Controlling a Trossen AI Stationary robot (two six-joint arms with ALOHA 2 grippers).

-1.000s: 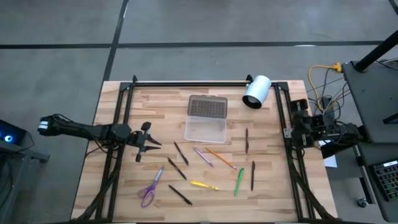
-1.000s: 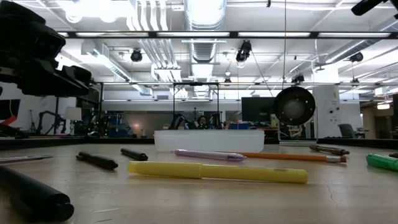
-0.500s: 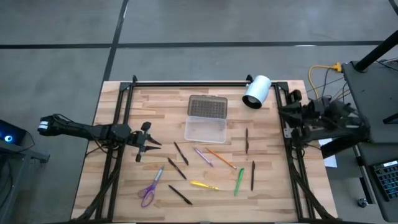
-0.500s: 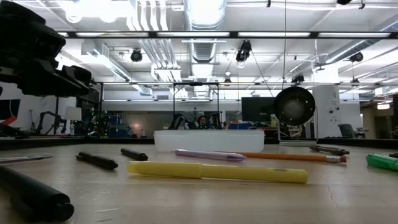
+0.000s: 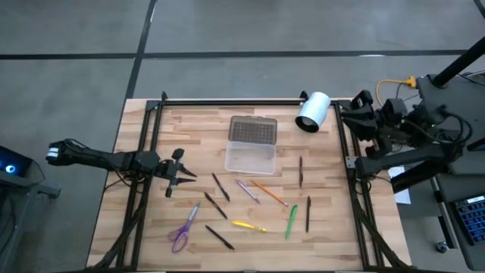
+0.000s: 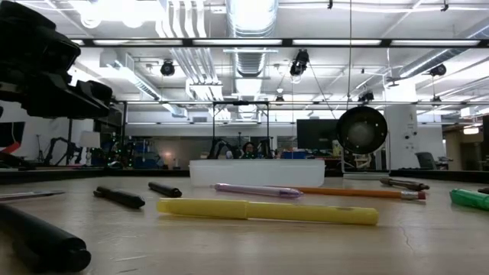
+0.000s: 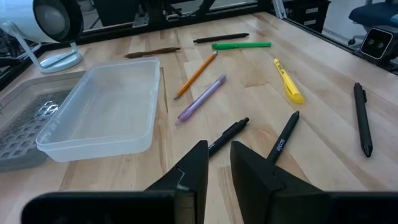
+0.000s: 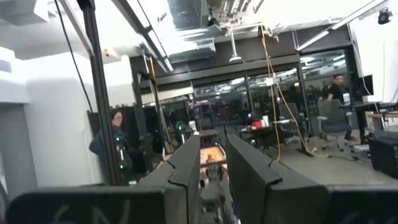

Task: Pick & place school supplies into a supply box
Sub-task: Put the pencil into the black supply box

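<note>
One robot arm waits and another moves at a wooden table strewn with pens, none yet in the open supply box (image 5: 249, 158).

Left gripper (image 5: 184, 175) hovers low at the table's left side, fingers nearly together and holding nothing, aimed at two black pens (image 7: 278, 145); it should probably widen, straddle one barrel mid-length, then close. Right gripper (image 8: 212, 163) is rising off the table's right edge, pointing into the room, fingers slightly apart and empty. Purple-handled scissors (image 5: 183, 230) lie near the front. White print on one pen is too small to read.
</note>
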